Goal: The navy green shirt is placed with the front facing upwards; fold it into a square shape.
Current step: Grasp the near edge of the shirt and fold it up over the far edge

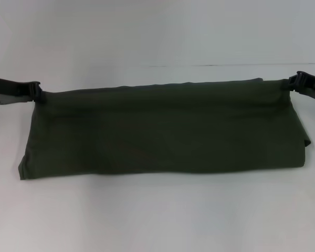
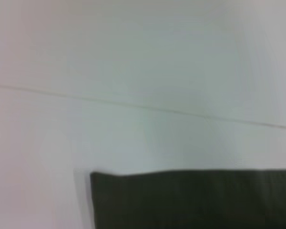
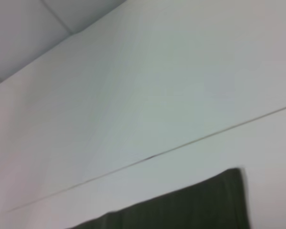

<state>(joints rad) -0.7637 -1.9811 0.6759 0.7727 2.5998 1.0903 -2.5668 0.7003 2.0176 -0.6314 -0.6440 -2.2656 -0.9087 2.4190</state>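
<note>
One navy green shirt (image 1: 163, 128), folded into a long band, spans the white worktop (image 1: 157, 215), its far corners apparently pinched tight by the left pincer (image 1: 38, 92) at nine o'clock and the right pincer (image 1: 293, 82) at three.

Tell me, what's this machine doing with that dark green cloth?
It is folding a navy green shirt on a white table. The shirt is already doubled into a long band lying across the table, and no print or collar shows. The left gripper is at the band's far corner on one end and the right gripper at the far corner on the other end, each shut on the fabric's edge. The band is much wider than it is deep, so it is not yet square.
</note>
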